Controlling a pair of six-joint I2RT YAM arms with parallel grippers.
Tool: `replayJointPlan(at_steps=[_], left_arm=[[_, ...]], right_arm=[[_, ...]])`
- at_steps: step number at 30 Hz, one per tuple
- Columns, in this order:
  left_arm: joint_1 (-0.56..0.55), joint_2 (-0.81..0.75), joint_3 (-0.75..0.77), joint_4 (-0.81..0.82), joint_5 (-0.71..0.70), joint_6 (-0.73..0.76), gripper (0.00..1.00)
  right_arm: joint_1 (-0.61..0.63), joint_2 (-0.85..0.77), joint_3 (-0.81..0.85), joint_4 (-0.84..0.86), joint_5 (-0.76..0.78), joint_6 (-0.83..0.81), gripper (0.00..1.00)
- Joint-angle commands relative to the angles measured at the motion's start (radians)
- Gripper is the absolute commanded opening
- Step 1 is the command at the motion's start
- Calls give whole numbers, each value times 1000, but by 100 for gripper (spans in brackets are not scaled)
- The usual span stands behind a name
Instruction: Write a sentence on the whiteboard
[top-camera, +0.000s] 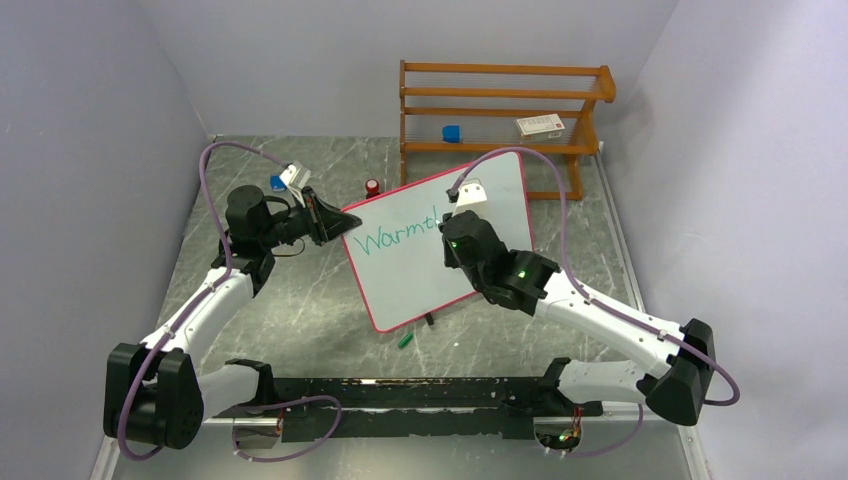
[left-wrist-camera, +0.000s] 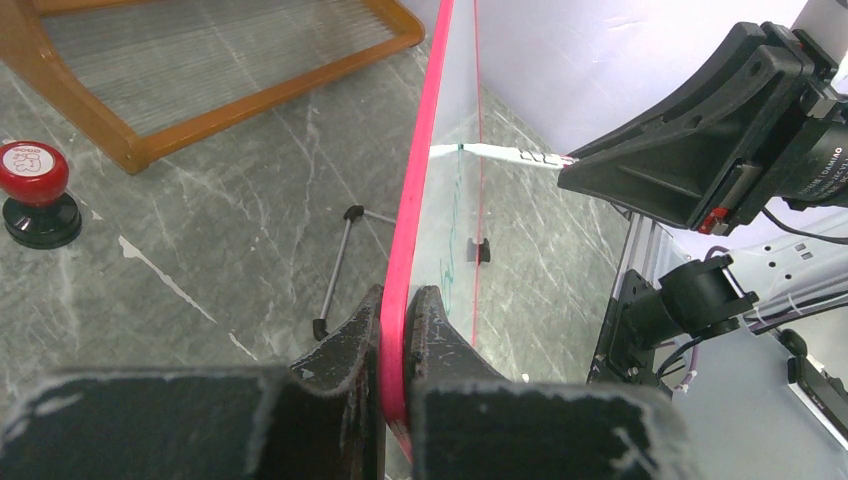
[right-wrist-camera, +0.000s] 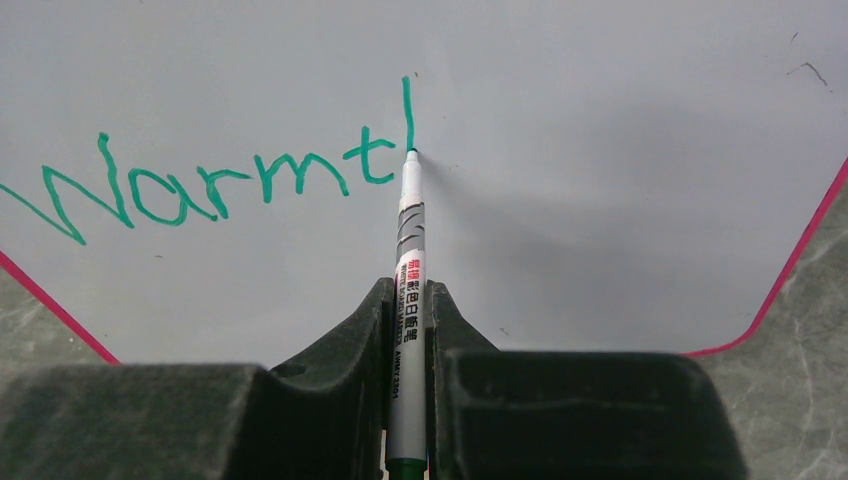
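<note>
At my remote station, the whiteboard stands tilted at mid-counter, its pink frame gripped at the left edge by my left end effector, whose jaws are closed tight on the rim.

My right end effector reaches over the board's face from the right, clamped on a white marker. The marker's tip touches the board at the foot of a tall green stroke just after the green letters "Warmt".

To the right of that stroke the board is blank out to its pink right edge and rounded corner. Below the lettering more white runs to the near edge.

Behind the board's far corner, close by, sits a wooden rack. A red-topped stamp stands just beyond the far-left edge. A small green cap lies on the counter just off the near edge. Grey counter lies bare to the board's left, under the left arm.
</note>
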Motion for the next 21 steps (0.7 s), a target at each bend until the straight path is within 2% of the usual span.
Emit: replayJointPlan(at_steps=[1,21], left_arm=[[-18,40,-37,-141,-92,209,5],[-18,39,-35,-146,-95,212,5]], right_arm=[[-8,15,9,27,3,-8,0],[-14,-2,-1,40,78,5,0]])
